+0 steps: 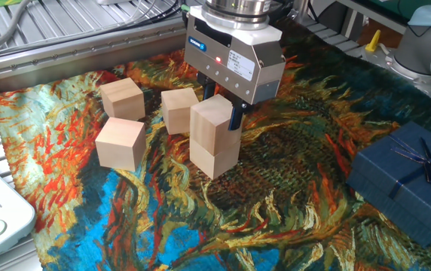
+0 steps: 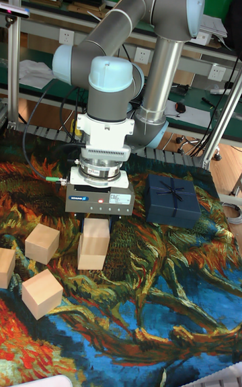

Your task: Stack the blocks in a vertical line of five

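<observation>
The grey UR5 arm (image 2: 158, 44) reaches down over a table covered by a painted-pattern cloth of orange, blue and dark green swirls (image 1: 276, 211), on which a dark blue ribboned gift box (image 1: 408, 177) sits well apart from the work, to the side. The silver two-finger gripper (image 1: 219, 113) stands directly over a two-high stack: an upper pale wooden cube (image 1: 212, 120) rests squarely on a lower pale wooden cube (image 1: 215, 156). The dark fingers (image 1: 236, 116) flank the upper cube near its top half; they are closed on it and press it. Three more pale wooden cubes lie loose near the stack: one at the back edge of the group (image 1: 122, 98), one in front of it (image 1: 120, 143), and one just behind the stack (image 1: 178, 110). Judgement: two of five levels are built. The cubes appear rigid, light and smooth-faced, so they should tolerate a firm pinch but may slip if gripped off-centre. Best hold is on two opposite flat side faces, at mid-height, jaws parallel to the faces.
</observation>
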Controlling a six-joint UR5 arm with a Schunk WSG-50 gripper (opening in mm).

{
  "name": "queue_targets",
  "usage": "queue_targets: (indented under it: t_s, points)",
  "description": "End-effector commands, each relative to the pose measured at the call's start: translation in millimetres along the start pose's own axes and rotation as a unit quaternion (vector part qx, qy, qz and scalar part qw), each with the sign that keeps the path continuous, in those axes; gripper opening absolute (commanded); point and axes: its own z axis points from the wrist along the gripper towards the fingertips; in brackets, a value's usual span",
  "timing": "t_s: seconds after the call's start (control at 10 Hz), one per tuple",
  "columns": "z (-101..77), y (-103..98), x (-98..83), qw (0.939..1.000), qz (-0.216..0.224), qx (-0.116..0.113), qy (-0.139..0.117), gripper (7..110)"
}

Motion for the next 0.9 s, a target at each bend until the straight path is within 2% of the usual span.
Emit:
queue_targets:
  t_s: [0.0, 0.8]
  points:
    - [-1.8, 1.8, 1.3, 1.0000, 0.004, -0.006, 0.002, 7]
    - [-1.6, 0.3, 2.1, 1.0000, 0.004, -0.006, 0.004, 7]
